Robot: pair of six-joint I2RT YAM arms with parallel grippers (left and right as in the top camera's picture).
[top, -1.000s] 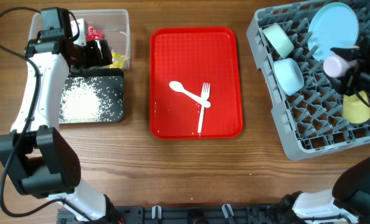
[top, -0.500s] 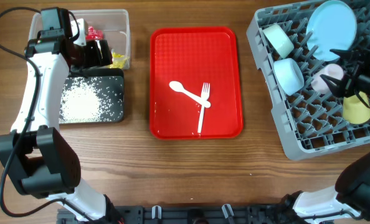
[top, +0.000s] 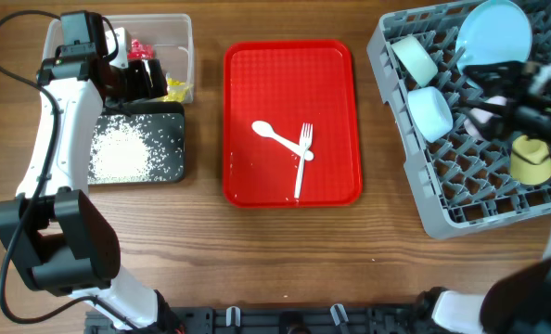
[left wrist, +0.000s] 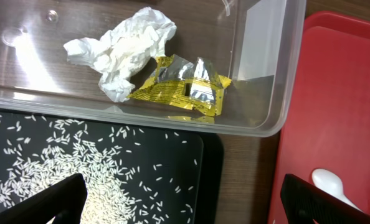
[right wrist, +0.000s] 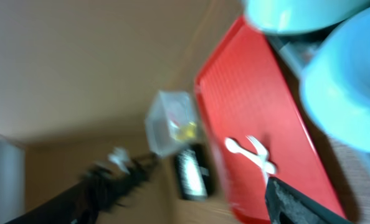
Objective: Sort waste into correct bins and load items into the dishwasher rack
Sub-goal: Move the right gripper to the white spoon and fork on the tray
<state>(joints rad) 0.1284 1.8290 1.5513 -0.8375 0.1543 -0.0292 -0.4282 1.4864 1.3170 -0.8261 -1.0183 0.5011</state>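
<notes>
The clear tub (top: 178,28) holds a white wrapper (left wrist: 126,50), a yellow wrapper (left wrist: 182,87) and a red wrapper (top: 141,46). White grains (left wrist: 60,174) lie in the black tray (top: 169,167). My left gripper (top: 150,79) hangs over the tub's near edge, open and empty (left wrist: 185,208). The grey rack (top: 442,209) holds two blue bowls (top: 413,57) (top: 430,109), the blue plate (top: 493,32), the yellow cup (top: 532,158) and the pink cup (top: 484,118). My right gripper (top: 503,93) is blurred above the pink cup, open and empty (right wrist: 197,196). The spoon (top: 275,136) and fork (top: 303,162) lie on the red tray.
The red tray (top: 257,74) lies between the bins and the rack, and also shows in the right wrist view (right wrist: 253,106). Bare wooden table (top: 285,260) runs along the front. The left arm's cable loops at the far left edge.
My right gripper lowered the pink cup into the rack, let it go and swung away, tilting its camera. The left arm has not moved.
</notes>
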